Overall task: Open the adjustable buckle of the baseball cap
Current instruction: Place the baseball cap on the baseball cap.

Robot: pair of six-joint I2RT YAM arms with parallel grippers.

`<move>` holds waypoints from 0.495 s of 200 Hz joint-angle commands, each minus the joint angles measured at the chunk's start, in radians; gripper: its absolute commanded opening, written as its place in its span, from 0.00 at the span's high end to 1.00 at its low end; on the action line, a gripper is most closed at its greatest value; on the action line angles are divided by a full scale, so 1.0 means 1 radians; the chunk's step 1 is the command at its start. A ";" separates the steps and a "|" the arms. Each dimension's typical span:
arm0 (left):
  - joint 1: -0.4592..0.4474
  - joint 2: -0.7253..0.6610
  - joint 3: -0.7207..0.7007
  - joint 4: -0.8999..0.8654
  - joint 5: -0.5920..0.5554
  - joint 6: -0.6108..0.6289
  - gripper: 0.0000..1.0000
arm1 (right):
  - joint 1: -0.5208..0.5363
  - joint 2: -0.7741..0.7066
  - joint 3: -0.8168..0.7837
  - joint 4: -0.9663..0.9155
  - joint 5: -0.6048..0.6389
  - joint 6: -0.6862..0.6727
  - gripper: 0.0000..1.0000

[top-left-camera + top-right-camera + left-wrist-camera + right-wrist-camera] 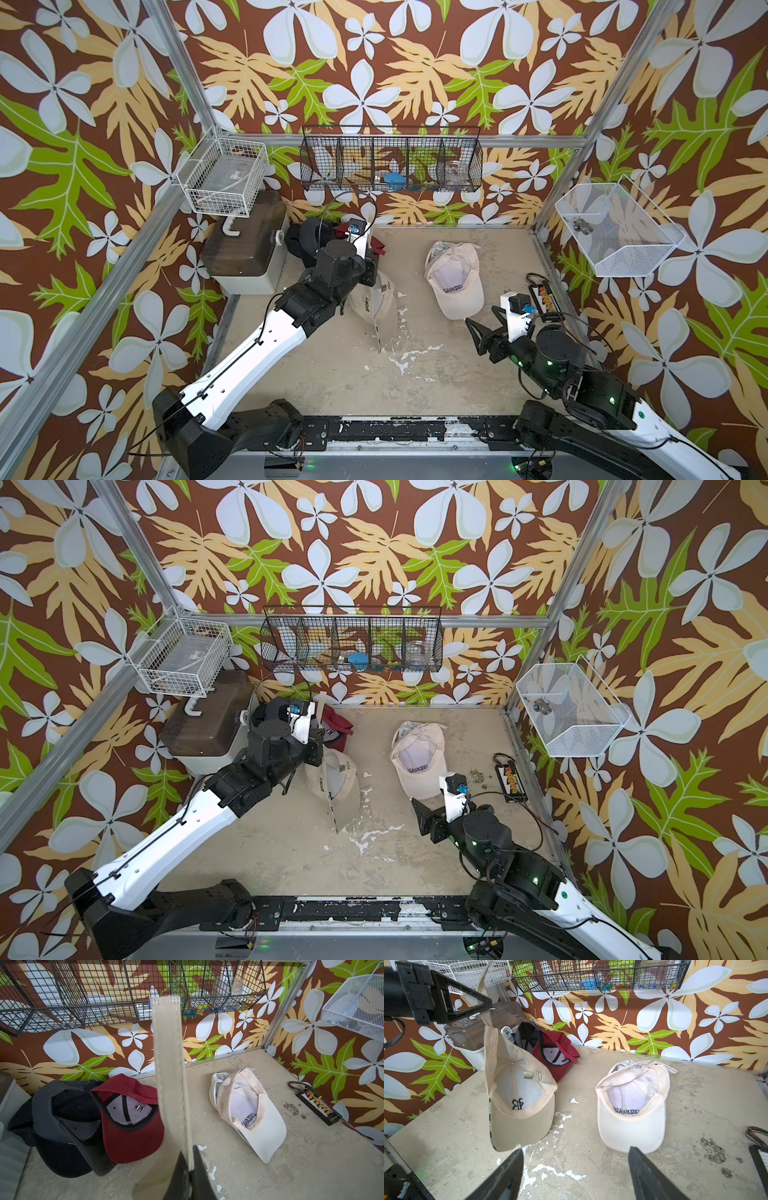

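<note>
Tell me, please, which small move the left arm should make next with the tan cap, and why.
Probably lower the tan cap onto the table, ready for release. The left gripper is shut on the strap, and the cap hangs from it. In the right wrist view the metal buckle has no strap through it, so the opening looks done. The right gripper is open and empty.

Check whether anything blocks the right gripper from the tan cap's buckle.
Nothing visible. Bare table lies between the open right gripper and the metal buckle of the tan cap, hung by its strap from the left gripper. The white cap sits beside that path.
</note>
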 commanded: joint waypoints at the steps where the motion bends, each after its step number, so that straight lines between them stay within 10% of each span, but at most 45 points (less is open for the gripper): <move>1: 0.019 0.023 0.039 0.010 0.025 0.030 1.00 | 0.001 -0.014 -0.009 -0.007 0.012 -0.005 0.19; 99: 0.163 0.109 0.139 0.003 0.115 0.070 1.00 | 0.002 -0.021 -0.019 -0.005 0.018 -0.014 0.19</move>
